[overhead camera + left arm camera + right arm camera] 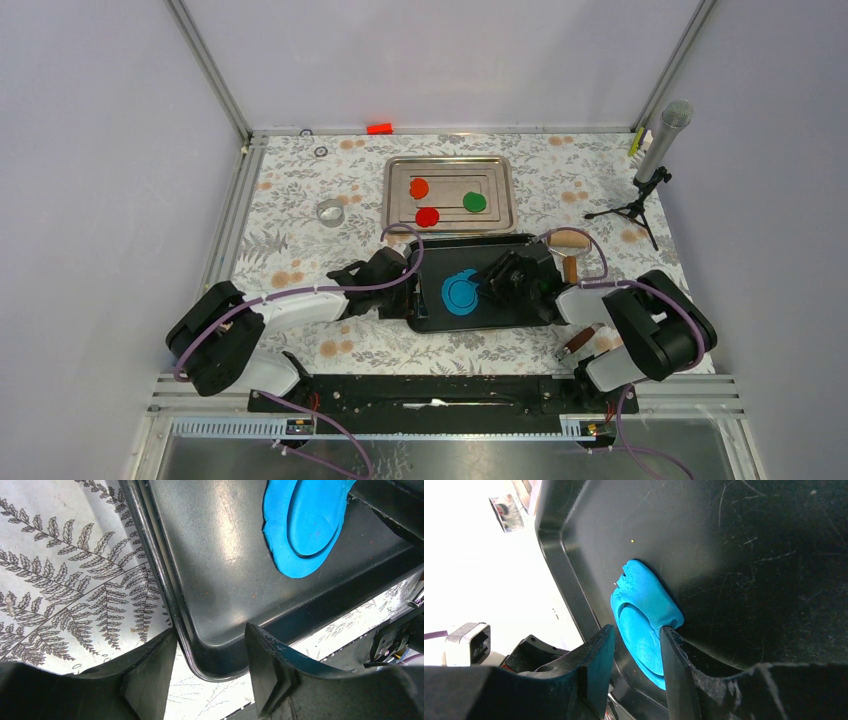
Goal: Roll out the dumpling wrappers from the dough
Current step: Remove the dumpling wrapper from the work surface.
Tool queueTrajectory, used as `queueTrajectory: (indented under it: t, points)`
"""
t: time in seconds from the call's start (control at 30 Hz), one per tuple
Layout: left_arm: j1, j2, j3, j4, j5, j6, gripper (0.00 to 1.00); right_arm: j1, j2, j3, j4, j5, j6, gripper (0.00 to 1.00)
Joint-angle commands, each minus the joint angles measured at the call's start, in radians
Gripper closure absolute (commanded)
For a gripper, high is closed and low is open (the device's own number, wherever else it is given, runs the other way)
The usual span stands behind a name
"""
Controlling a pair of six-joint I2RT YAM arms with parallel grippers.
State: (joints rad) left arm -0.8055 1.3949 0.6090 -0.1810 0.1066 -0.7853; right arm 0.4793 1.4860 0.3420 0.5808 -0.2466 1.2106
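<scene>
Jaws of the left gripper (pixel 210 647) parted astride a corner rim of the black tray (pixel 210 560), those of the right gripper (pixel 636 642) parted around the raised edge of the blue dough (pixel 646 597) inside that tray on the floral surface (pixel 300 210).

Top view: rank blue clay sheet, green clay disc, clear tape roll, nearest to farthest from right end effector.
1. Blue clay sheet, black tray, at the right end effector.
2. Green clay disc, steel tray behind.
3. Clear tape roll, far left.
</scene>
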Motion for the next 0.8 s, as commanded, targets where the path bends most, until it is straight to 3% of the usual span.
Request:
queueTrajectory:
  t: [0.0,0.2,0.27,0.47,0.77]
  points:
    - [-0.003,0.049,-0.057,-0.101,-0.026,0.043,0.42,-0.003,0.014,0.053,0.016,0.072,-0.016,0.54]
    - [-0.003,0.065,-0.067,-0.095,-0.008,0.057,0.42,-0.003,0.031,0.066,0.055,0.068,-0.004,0.54]
    - [-0.003,0.073,-0.072,-0.095,-0.004,0.062,0.47,-0.004,0.036,0.073,0.062,0.067,-0.001,0.54]
    - [-0.003,0.106,-0.078,-0.098,0.003,0.073,1.0,-0.004,0.041,0.088,0.074,0.063,0.006,0.54]
    - [-0.004,0.108,-0.084,-0.096,0.023,0.081,1.0,-0.004,0.033,0.096,0.079,0.081,0.006,0.54]
